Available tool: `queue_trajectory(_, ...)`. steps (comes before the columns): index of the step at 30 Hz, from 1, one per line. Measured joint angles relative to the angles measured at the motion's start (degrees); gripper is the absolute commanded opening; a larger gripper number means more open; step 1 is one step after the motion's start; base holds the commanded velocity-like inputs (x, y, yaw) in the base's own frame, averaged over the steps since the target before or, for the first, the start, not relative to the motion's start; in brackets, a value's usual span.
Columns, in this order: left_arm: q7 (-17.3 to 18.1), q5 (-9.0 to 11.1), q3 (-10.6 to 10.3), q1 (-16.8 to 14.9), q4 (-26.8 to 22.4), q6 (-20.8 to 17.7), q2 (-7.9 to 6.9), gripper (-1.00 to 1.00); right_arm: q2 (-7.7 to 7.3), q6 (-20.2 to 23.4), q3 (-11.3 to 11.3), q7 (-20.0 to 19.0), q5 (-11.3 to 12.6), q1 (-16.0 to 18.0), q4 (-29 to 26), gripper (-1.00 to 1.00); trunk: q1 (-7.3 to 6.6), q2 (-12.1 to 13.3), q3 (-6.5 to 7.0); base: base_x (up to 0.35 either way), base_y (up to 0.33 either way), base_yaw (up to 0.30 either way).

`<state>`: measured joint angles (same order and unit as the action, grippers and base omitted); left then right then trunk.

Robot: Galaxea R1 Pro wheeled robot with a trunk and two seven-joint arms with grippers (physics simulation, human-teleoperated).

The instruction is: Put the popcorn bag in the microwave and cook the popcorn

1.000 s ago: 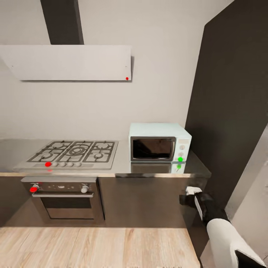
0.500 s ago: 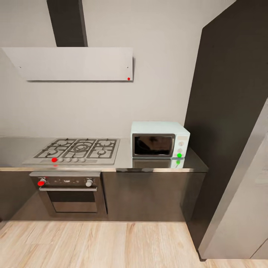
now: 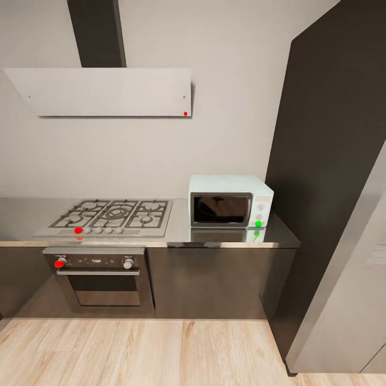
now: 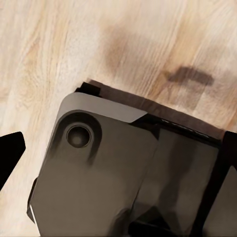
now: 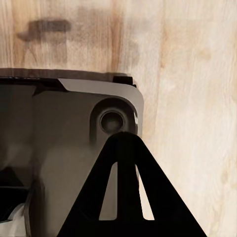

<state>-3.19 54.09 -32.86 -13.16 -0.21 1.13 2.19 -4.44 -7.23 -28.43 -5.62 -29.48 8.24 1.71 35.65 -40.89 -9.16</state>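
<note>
I'm facing the kitchen wall from out on the light wood plank floor [image 3: 139,348], and the microwave [image 3: 230,201] sits square ahead, a small pale-blue box on the right end of the dark glossy countertop [image 3: 225,238], its dark glass door shut and a green dot [image 3: 258,223] lit low on its side panel, mirrored in the slab just below. To its left lies the steel gas hob [image 3: 110,214] with a red dot [image 3: 78,230] at its near-left corner, and under that the built-in oven [image 3: 99,276] with a red-marked knob on the left. Above the hob hangs the flat pale extractor hood [image 3: 104,91], with a dark flue rising from it. A tall dark cabinet [image 3: 332,161] closes off the right side, right beside the microwave. Down by my left wrist I see my own dark grey base [image 4: 113,173] over the wood floor, and one black fingertip [image 4: 10,150] pokes in at each side edge; those jaws are wide apart. By my right wrist, two black fingers, closed together into a triangle, hang over the base's rounded corner [image 5: 113,118] and the planks.
</note>
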Motion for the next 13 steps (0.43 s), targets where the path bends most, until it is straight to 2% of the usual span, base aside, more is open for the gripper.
queue_trajectory(2, 0.3, -0.2, -0.2, 0.0, 0.0, -0.2, -0.18, 1.0, -0.21, -0.1, 0.0, 0.0, 0.1, -0.1, 0.0, -1.0, 0.0, 0.0, 0.0, 0.0, 0.0, 0.0)
queue_trajectory(5, 0.9, -1.6, -0.4, 0.0, 0.0, -0.4, -0.27, 1.0, -0.71, -0.4, -0.4, 0.0, 0.6, -0.1, 0.0, -1.0, 0.0, 0.0, 0.0, 0.0, 0.0, 0.0)
queue_trajectory(9, 1.8, -2.7, -0.4, 0.0, -0.1, -0.3, -0.94, 1.0, -1.6, -2.5, -0.4, 0.0, 4.7, -1.6, 0.0, -1.0, 0.0, 0.0, 0.0, 0.0, 0.0, 0.0)
queue_trajectory(10, 1.4, 0.1, -0.1, 0.0, -0.6, 0.7, -3.63, 1.0, 2.36, -3.2, 2.4, 7.4, 0.9, -2.5, -2.2, -1.0, 0.0, 0.0, 0.0, 0.0, 0.0, 0.0)
queue_trajectory(11, 1.4, 0.2, -0.1, 0.0, -0.6, 0.7, -4.18, 1.0, 4.44, -3.0, 0.7, 8.4, 0.6, -2.5, -2.2, -1.0, 0.0, 0.0, 0.0, 0.0, 0.0, 0.0)
queue_trajectory(12, 1.4, 0.2, -0.1, 0.0, -0.6, 0.7, -4.2, 1.0, 5.21, -3.1, 0.7, 9.3, -2.9, -2.5, -2.2, -1.0, 0.0, 0.0, 0.0, 0.0, 0.0, 0.0)
queue_trajectory(13, 1.4, 0.2, -0.1, 0.0, -0.6, 0.7, -4.2, 1.0, 5.3, -3.2, 0.3, 9.5, -3.3, -2.5, -2.2, -1.0, 0.0, 0.0, 0.0, 0.0, 0.0, 0.0)
